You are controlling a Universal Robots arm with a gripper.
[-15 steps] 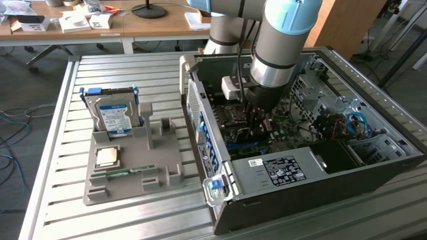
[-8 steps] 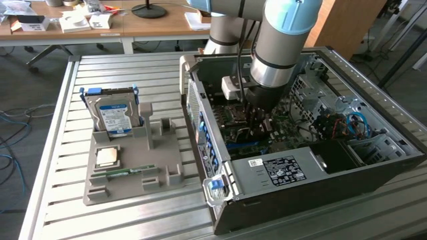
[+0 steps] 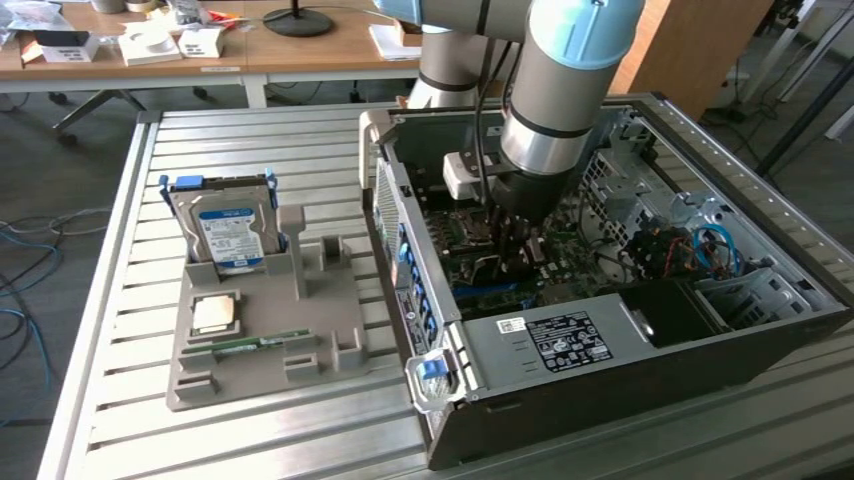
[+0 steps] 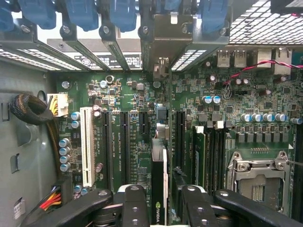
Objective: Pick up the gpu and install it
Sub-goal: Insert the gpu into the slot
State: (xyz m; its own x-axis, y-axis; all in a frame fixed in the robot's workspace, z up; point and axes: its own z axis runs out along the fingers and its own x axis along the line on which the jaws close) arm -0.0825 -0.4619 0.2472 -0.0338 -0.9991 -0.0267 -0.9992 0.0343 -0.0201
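In the wrist view, nearest the camera, the gripper (image 4: 161,208) is seen with its two black fingers (image 4: 135,208) standing on either side of the gpu (image 4: 159,184). The card is viewed edge-on from above: a thin dark strip with a small green logo on its upper edge, running straight away from the camera toward the rear bracket slots. A narrow gap appears between each finger and the card, so the jaws are judged to be parted with the card between them, not pinched; whether any light contact remains cannot be told.

The card's long axis is laid in line with the black expansion slots (image 4: 124,146) on the motherboard (image 4: 246,137), and it is centred directly beneath the gripper, lying along the line midway between the fingers. It seems to be seated upright in one of those slots, with its pale metal bracket (image 4: 163,47) carried up to the rear panel among the blue retaining clips (image 4: 83,12). From this, the insertion is judged largely done, though full seating cannot be confirmed.

In the exterior view, the arm (image 3: 561,100) is reached down into the open computer case (image 3: 747,320). Farther toward the exterior view's left, a grey parts tray (image 3: 334,340) is seen holding a hard drive (image 3: 230,232).
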